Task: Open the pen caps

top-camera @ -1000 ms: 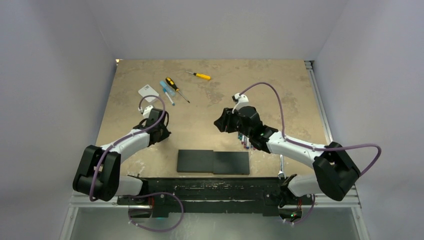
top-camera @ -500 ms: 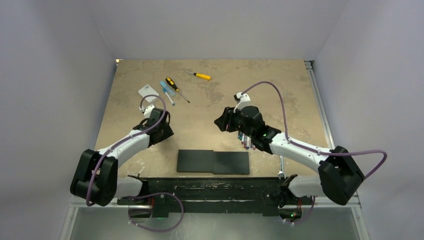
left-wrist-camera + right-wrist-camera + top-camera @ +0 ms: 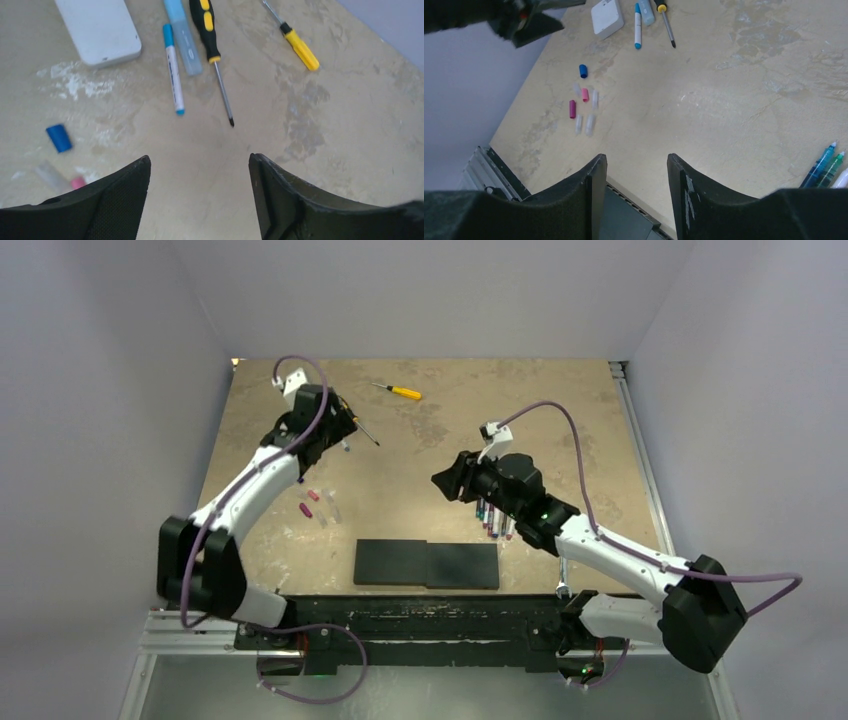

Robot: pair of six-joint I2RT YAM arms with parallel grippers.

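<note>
Loose pen caps lie on the table at left: a blue cap [image 3: 583, 71] [image 3: 59, 138], a pink cap [image 3: 585, 94], a magenta cap [image 3: 572, 108] [image 3: 306, 510] and several clear ones [image 3: 589, 124]. A white pen with a light blue cap [image 3: 173, 75] lies beside a black-and-yellow screwdriver [image 3: 207, 25]. My left gripper [image 3: 200, 160] [image 3: 325, 425] hovers open just short of that pen, with nothing between its fingers. My right gripper [image 3: 636, 160] [image 3: 450, 480] is open and empty over mid-table. Uncapped pens [image 3: 490, 520] [image 3: 824, 165] lie under the right arm.
A white box [image 3: 100, 30] sits left of the pen, next to a pale blue translucent piece [image 3: 184, 35]. A yellow screwdriver [image 3: 400, 392] lies at the back. Two dark flat slabs [image 3: 425, 563] lie near the front edge.
My left arm has swung from the near left up to the back left and its gripper has opened. Loose caps show where it was. The right arm shifted slightly.
</note>
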